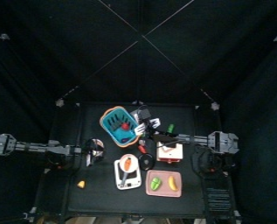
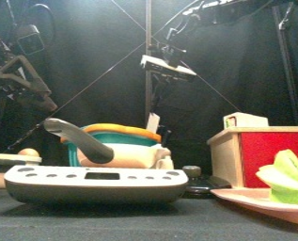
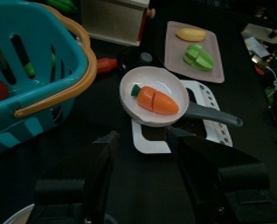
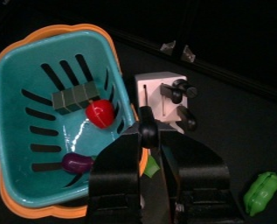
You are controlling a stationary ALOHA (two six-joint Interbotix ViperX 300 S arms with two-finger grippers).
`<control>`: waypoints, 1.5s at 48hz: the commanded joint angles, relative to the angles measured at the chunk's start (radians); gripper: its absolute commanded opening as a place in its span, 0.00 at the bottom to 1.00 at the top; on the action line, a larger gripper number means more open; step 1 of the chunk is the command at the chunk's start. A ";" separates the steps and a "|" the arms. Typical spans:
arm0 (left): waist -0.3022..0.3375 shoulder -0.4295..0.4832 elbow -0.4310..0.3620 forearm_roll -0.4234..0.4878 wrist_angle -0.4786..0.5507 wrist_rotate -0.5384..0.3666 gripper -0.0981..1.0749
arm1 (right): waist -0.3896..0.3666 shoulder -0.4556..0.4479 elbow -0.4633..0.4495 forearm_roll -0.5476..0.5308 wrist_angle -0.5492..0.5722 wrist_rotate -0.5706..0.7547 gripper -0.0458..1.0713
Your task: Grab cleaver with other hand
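Item: cleaver (image 2: 170, 66), held aloft in the front view's upper centre, clamped edge-on in the right hand (image 4: 147, 150) above a teal basket (image 4: 36, 70). Left hand (image 3: 152, 150): jaws spread, empty, facing the pan (image 3: 152, 98). Handling: the left hand should probably grip the free end squarely before the right releases.

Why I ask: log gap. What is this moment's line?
right end effector: shut on cleaver, raised | left end effector: open, near pan | handover: pending

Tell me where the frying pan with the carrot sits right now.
In the top view the frying pan sits on the grey scale at the table's front, left of the pink tray and in front of the teal basket.
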State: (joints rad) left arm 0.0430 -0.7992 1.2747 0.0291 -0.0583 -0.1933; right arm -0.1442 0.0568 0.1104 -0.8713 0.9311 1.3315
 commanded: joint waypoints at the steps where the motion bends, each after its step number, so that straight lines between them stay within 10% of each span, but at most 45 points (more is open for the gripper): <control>1: 0.003 0.002 -0.017 0.002 -0.011 0.002 0.81 | 0.035 -0.066 -0.023 -0.021 0.014 0.000 0.38; 29: -0.005 -0.011 -0.021 0.035 -0.028 0.002 0.81 | 0.298 -0.262 0.107 -0.141 0.118 0.041 0.38; 59: -0.005 -0.049 0.003 0.069 -0.075 0.002 0.81 | 0.374 -0.325 0.362 -0.403 -0.250 0.314 0.38; 72: -0.005 -0.049 0.015 0.173 -0.278 0.005 0.81 | 0.388 -0.318 0.396 -0.566 -0.354 0.354 0.38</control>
State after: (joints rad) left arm 0.0399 -0.8498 1.2993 0.1580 -0.2592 -0.1902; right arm 0.2393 -0.2347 0.5170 -1.3852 0.5998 1.6659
